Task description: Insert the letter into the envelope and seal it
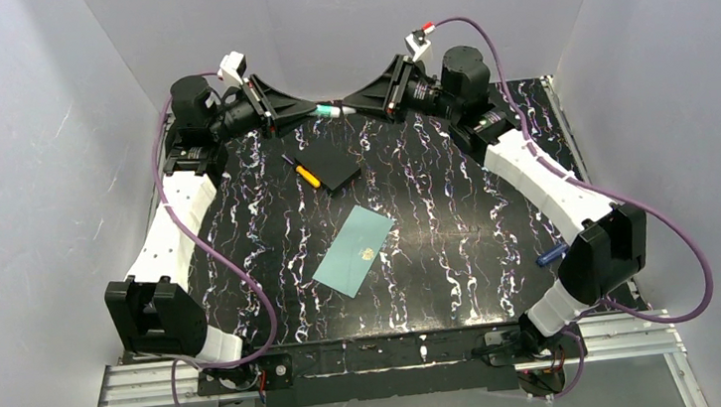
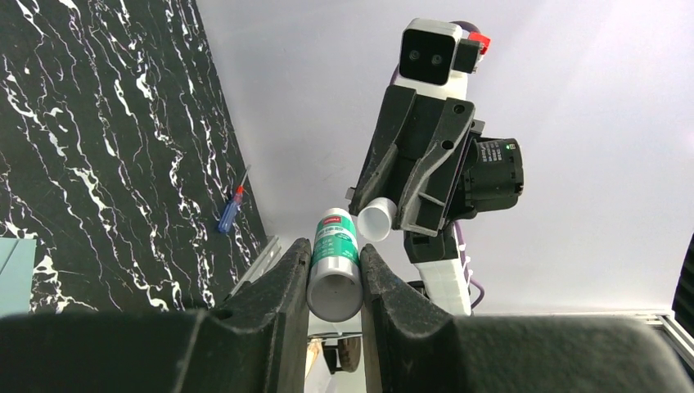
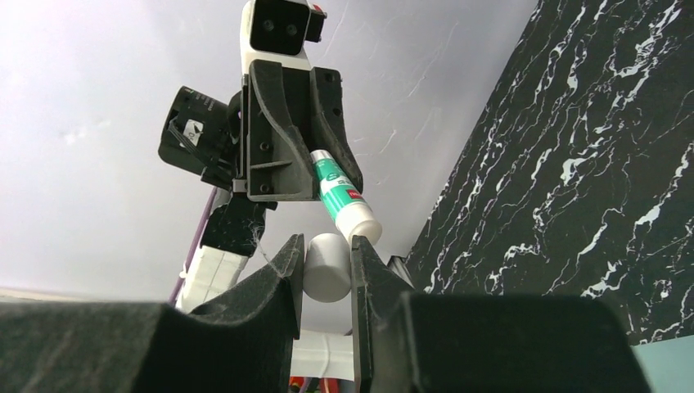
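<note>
Black marbled tabletop (image 1: 438,216) lies below me, with the envelope (image 1: 354,252) flat near its middle, well apart from both arms. No letter shows anywhere, so I judge it is already inside. My left gripper (image 2: 334,250) clamps the glue stick (image 2: 334,266). My right gripper (image 3: 326,246) pinches the white cap (image 3: 327,270), held off the tube. Gluing and pressing the flap remain.

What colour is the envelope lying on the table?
The envelope is pale teal-green. The top view shows it best.
</note>
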Controlling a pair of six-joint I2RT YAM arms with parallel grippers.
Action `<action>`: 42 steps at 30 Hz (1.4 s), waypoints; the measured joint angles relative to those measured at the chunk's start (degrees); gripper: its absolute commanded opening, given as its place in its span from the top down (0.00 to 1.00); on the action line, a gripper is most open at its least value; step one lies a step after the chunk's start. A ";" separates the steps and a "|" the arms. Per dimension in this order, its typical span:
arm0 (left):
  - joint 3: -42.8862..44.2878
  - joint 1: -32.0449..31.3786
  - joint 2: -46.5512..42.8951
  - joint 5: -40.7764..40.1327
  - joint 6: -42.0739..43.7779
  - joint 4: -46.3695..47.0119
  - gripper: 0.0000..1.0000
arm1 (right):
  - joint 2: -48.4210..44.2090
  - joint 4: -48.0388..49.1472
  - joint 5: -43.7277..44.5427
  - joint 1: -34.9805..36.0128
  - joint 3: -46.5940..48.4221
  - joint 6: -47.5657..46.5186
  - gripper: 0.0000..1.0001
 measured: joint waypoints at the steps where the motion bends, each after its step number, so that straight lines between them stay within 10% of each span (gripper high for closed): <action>1: 0.00 0.00 0.00 0.04 -0.02 0.00 1.00 | 0.00 -0.59 0.17 0.09 0.28 -0.55 0.92; 25: -0.17 0.00 -0.02 0.85 -3.61 2.89 1.00 | 2.82 -5.09 1.64 1.92 4.52 -4.09 0.92; 42: -3.39 -0.98 -1.97 0.26 -12.79 16.02 1.00 | 2.91 17.14 -1.25 1.75 -2.03 14.78 0.99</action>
